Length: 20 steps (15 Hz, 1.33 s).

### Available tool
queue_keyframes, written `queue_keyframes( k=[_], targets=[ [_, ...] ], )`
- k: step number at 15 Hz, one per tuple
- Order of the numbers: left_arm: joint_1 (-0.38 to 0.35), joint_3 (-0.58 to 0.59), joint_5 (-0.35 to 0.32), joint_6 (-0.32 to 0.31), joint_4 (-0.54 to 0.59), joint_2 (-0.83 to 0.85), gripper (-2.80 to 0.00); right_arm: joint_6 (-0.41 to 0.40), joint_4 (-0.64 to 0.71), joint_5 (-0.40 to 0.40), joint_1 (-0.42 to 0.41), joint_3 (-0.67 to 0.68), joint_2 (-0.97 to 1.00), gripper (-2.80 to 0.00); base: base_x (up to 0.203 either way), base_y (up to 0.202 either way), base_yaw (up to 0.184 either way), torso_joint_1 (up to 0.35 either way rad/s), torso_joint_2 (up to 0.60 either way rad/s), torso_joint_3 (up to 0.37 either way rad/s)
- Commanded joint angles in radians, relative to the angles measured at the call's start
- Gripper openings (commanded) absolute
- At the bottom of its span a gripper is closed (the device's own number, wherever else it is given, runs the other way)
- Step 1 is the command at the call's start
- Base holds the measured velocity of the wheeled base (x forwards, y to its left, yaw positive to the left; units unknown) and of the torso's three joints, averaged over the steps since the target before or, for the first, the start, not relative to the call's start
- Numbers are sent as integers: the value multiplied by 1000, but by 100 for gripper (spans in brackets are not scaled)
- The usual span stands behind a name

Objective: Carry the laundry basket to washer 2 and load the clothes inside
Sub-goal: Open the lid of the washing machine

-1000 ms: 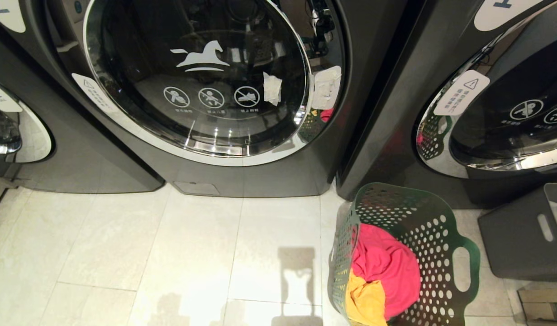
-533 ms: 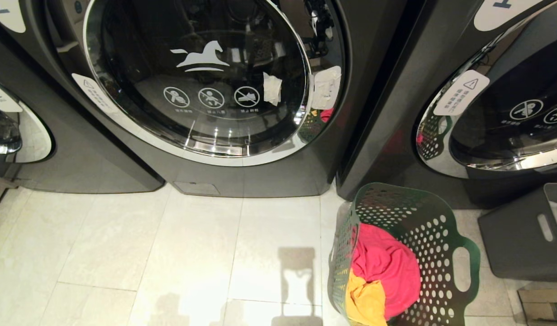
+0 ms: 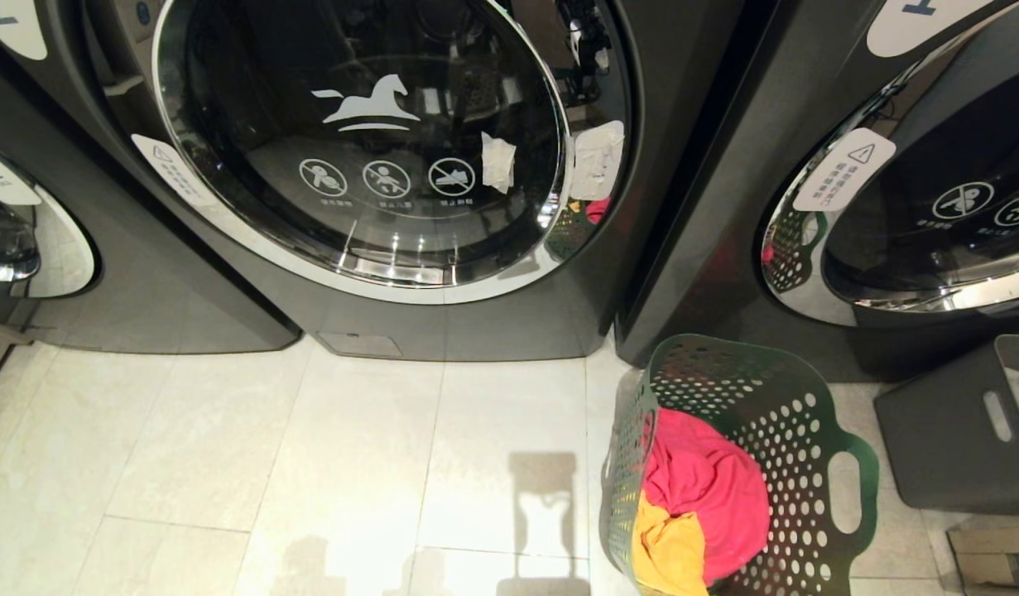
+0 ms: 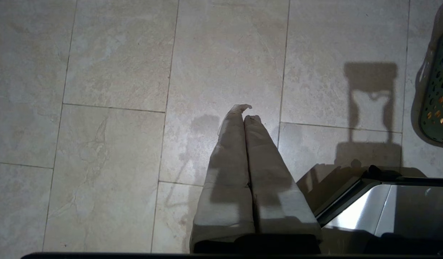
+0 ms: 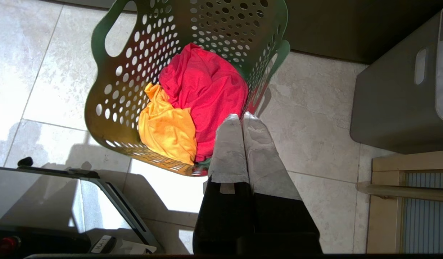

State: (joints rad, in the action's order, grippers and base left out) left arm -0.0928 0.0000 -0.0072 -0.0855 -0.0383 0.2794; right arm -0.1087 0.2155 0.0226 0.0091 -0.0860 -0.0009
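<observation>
The laundry basket stands on the floor, right by the gap between two dark washers. The clothes, one pink and one yellow, lie inside it. The washer in the middle has its round door closed, and its number cannot be read. The right gripper hangs above the basket's rim with its fingers pressed together, holding nothing. The left gripper hangs over bare floor, fingers together too. The step in hand seems to be picking up the basket. To do it well, the robot should open its fingers first, then grab a cut-out handle firmly so the basket does not tip.
</observation>
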Motion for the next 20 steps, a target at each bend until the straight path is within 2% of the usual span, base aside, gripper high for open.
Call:
queue_keyframes(
  k=[1,5,7,9,15,20],
  targets=[
    [-22,19,0,0,-3,5,-280,-2,1,0,0,0,-1,-280,0,0,0,0,0,0],
    [-15,17,-23,-28,-3,7,-280,0,1,2,0,0,-1,-280,0,0,0,0,0,0],
    [51,16,-32,-40,1,16,-280,-1,4,17,1,-1,-1,-280,0,0,0,0,0,0],
    [81,15,-31,-33,3,6,-280,-2,3,26,0,-1,-1,-280,0,0,0,0,0,0],
    [86,17,-29,-31,-4,-279,-280,0,-1,25,0,2,-1,-280,0,0,0,0,0,0],
    [89,27,-34,-82,-34,-278,-280,0,-1,25,0,3,-1,-280,0,0,0,0,0,0]
  ],
)
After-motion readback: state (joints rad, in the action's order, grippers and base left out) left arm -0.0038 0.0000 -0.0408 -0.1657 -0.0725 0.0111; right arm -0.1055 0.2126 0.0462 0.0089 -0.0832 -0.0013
